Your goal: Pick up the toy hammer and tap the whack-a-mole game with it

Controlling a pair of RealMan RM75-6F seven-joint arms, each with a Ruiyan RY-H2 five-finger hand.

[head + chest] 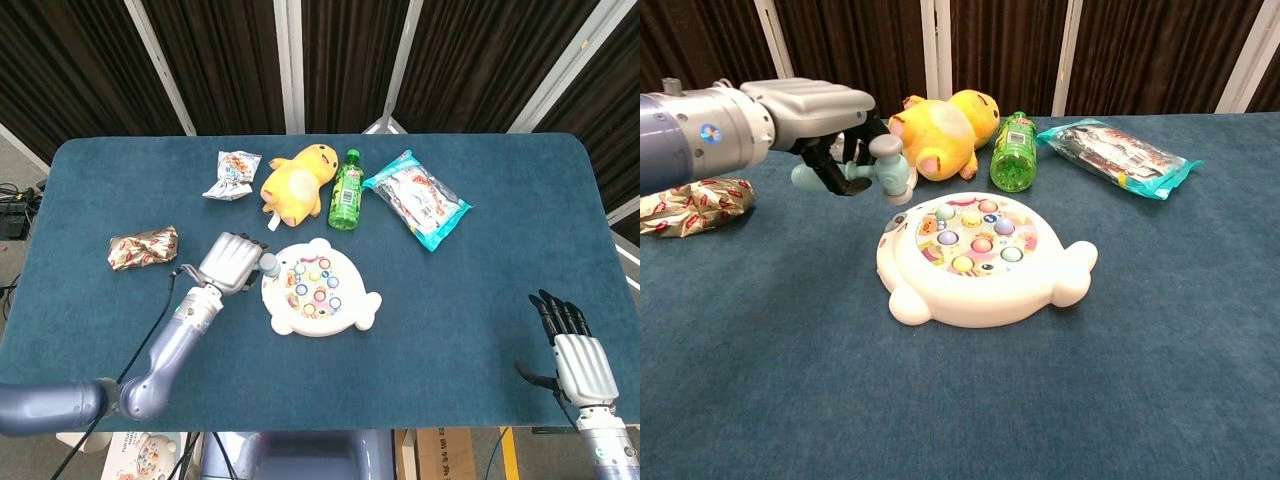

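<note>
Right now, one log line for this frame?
left hand: holds toy hammer | hammer: raised beside whack-a-mole game, no contact | right hand: open, idle

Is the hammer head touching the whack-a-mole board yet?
No, in the chest view the toy hammer held by the left hand hangs above the whack-a-mole game, clear of its left edge.

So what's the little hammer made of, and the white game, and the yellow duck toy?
The toy hammer in the left hand looks like smooth hard plastic, pale teal with a grey head that catches the light. The whack-a-mole game seems glossy white plastic, with coloured buttons. The yellow duck toy looks like soft plush fabric: matte and rounded, probably stuffed.
</note>
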